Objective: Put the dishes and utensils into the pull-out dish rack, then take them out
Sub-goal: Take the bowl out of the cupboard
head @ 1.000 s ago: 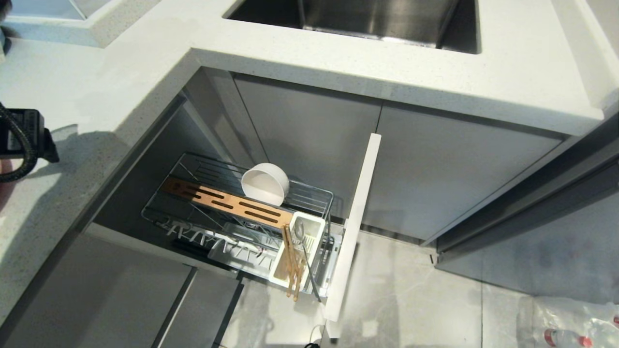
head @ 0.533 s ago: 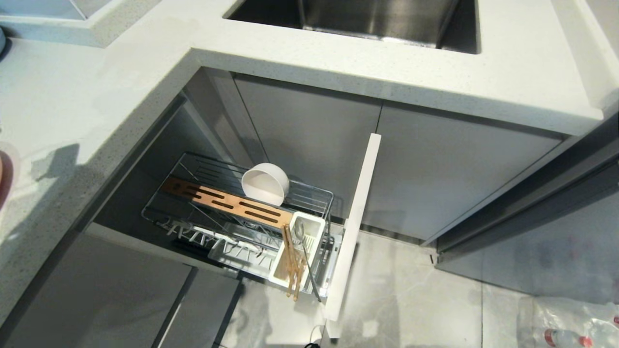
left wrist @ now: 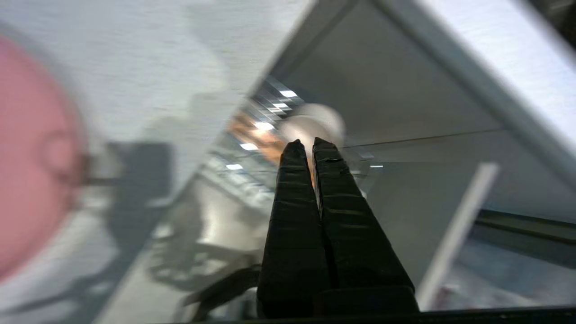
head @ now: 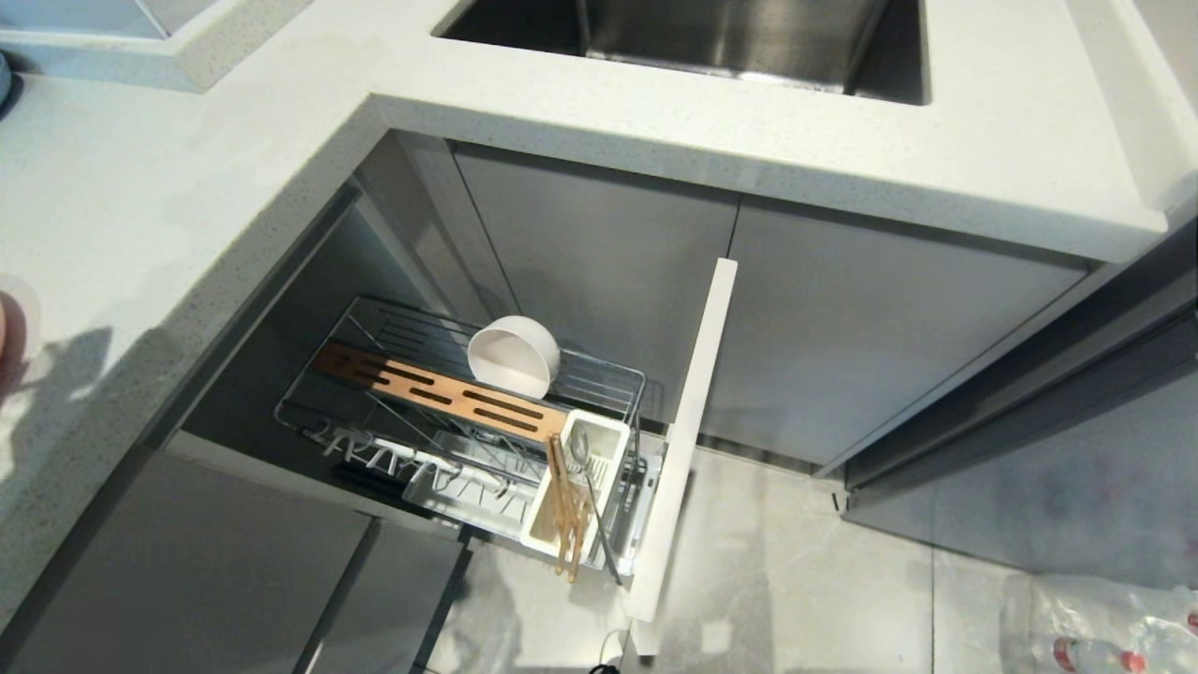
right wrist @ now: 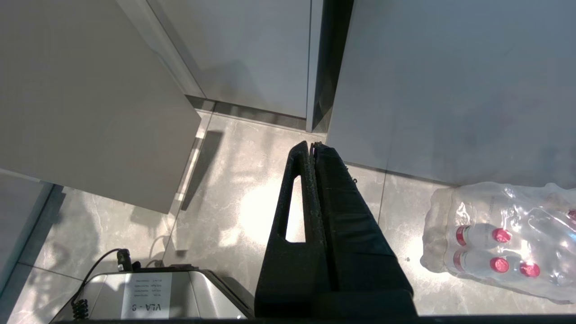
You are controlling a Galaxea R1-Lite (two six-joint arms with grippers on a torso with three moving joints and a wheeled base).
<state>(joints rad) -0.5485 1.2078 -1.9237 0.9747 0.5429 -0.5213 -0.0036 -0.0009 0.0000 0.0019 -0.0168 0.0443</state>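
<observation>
Mid-unload: left gripper (left wrist: 308,143) pinched shut, empty, over counter beside pink plate (left wrist: 27,157); bowl (head: 513,356), chopsticks (head: 564,515), spoon (head: 590,491) still in rack (head: 599,374). Next, likely: reopening to take bowl from rack

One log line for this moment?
rack: out | bowl, chopsticks, spoon: loaded | plate: on counter | left gripper: shut, empty

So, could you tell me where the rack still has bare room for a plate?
The wire shelf left of the bowl is bare, as are the prongs in front of the wooden strip. The cutlery box is crowded with chopsticks and spoon.
</observation>
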